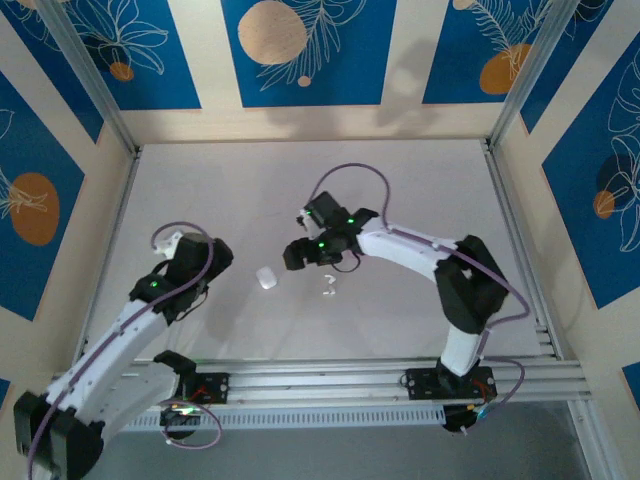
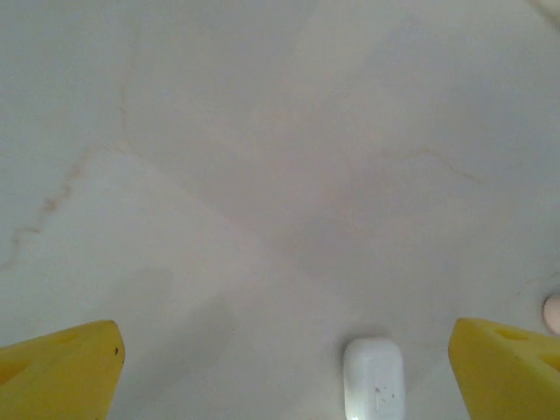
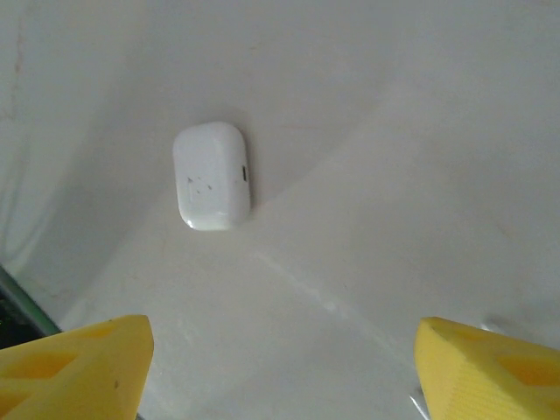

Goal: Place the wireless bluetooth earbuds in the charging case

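The white charging case (image 1: 265,278) lies shut on the table between my two grippers. In the left wrist view the case (image 2: 374,378) rests on the table just ahead of my left gripper (image 2: 284,372), nearer the right finger and not touched; the jaws stand wide apart. My left gripper (image 1: 203,265) is to the left of the case. The right gripper (image 1: 297,252) hovers to its upper right, and from its wrist camera the case (image 3: 211,175) lies beyond the open, empty gripper (image 3: 280,372). Small white earbuds (image 1: 329,288) lie on the table right of the case.
A small pale round thing (image 2: 552,312) shows at the right edge of the left wrist view. The aluminium rail (image 1: 400,380) carrying both arm bases runs along the near edge. Frame posts and patterned walls close in the white table (image 1: 250,190).
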Available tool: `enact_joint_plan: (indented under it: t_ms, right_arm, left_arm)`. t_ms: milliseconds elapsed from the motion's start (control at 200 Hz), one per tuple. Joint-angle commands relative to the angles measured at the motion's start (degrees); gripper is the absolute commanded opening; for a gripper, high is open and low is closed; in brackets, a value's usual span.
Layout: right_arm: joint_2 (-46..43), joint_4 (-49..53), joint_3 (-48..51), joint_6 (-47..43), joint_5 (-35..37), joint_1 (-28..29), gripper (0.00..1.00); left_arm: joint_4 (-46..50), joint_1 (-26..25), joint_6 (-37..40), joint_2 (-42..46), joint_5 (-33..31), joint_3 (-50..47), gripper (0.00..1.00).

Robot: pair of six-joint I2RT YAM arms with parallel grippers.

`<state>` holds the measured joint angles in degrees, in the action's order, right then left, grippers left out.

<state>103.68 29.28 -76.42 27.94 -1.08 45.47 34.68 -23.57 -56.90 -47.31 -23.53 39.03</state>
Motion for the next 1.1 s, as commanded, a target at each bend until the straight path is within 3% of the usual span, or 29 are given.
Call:
enact_joint_plan:
  t_ms: [0,240,515,715,965,1090]
  right_arm:
    - [5.4,4.4,-6.2,-3.4,6.8,3.6,0.81]
    - [17.9,11.2,-20.0,-5.8,11.2,8.7,0.82]
    - [26.7,17.7,-29.8,-8.3,15.7,11.8,0.76]
    - [28.9,19.1,-32.1,-10.0,16.0,12.8,0.69]
    - [27.8,19.9,-32.4,-8.3,12.9,12.1,0.52]
    - [25.8,21.8,-30.4,-5.3,15.8,11.0,0.50]
  left_arm:
    - [6.0,2.1,5.3,5.3,-5.2,0.2,0.95]
    - [12.9,2.6,7.2,11.6,-14.7,3.9,0.95]
    - [13.1,2.5,8.9,14.4,-16.1,4.2,0.95]
    - [12.2,2.6,9.4,13.8,-15.4,4.1,0.95]
    - [11.8,2.6,9.7,13.7,-14.8,4.1,0.95]
    - [11.8,2.5,9.7,13.5,-14.3,4.2,0.95]
